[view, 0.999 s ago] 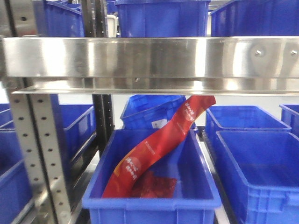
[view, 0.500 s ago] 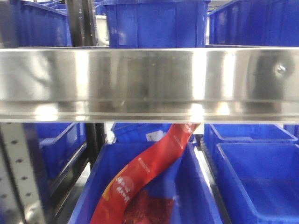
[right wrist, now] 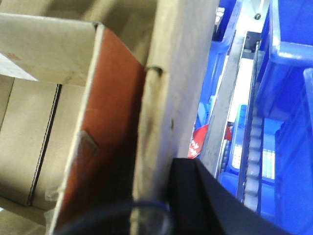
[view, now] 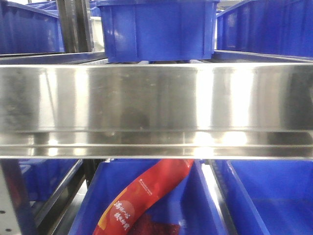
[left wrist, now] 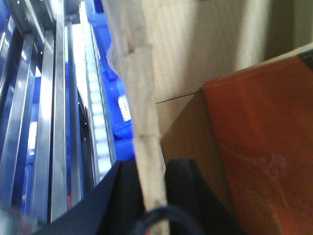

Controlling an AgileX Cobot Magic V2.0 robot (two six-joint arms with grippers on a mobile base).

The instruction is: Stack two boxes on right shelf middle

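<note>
Gripping one tan corrugated cardboard carton (left wrist: pixel 195 54) by opposite side walls, both arms share the load; the left tool (left wrist: pixel 151 169) is closed down to the thickness of the frayed wall edge, a black finger on each face; the right tool (right wrist: pixel 155 176) pinches the other wall likewise, its outer finger plain, its inner one only a dark shape in shadow; the carton's open inside lies at 3 o'clock of the left tool and 9 o'clock of the right, so its long axis seems to run from tool to tool, parallel to the shiny stainless-steel front rail (view: pixel 156 112) of the shelf tier; that rail fills the front view, with a blue plastic bin (view: pixel 156 29) at 12 o'clock behind it and a red foil packet (view: pixel 146 196) at 6 o'clock below; that view shows no carton, so whether its base clears the rail cannot be told; I judge the coming move a level push forward, neither arm leading.
</note>
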